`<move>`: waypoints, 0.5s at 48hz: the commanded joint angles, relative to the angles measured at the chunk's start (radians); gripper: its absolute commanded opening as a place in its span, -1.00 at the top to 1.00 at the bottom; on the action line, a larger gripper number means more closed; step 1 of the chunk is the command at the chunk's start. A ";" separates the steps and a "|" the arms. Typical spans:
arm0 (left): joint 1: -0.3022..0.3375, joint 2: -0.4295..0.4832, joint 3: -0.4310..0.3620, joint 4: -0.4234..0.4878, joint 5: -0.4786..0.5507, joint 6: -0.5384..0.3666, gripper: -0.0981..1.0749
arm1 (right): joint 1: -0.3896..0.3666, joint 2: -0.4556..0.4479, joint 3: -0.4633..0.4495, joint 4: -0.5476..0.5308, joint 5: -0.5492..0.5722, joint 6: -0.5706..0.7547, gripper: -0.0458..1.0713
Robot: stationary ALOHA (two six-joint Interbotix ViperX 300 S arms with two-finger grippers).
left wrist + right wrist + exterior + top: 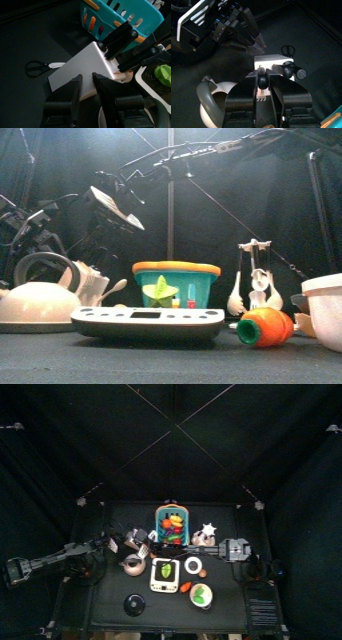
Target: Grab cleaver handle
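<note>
The fingers [246, 94] of the right gripper [261, 82] are closed to a narrow gap around the black handle [123, 76] of the cleaver [83, 65], while the jaws of the left gripper [88, 82] are open and empty beside the knife block. One cleaver, two grippers, one pair of scissors [37, 68] and one teal basket [127, 15] are counted.

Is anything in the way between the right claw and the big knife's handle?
Nothing visible. The right gripper has its jaws closed around the cleaver handle, and the left gripper is open and empty beside the knife block.
</note>
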 commanded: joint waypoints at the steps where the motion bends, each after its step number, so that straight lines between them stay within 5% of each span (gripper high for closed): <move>1: 0.003 0.005 -0.018 0.000 -0.009 0.000 -0.34 | 0.005 -0.067 -0.032 -0.002 0.003 0.000 0.00; 24: -0.002 0.005 -0.018 -0.002 -0.009 0.002 -0.34 | 0.005 -0.075 -0.061 -0.023 0.012 -0.002 0.00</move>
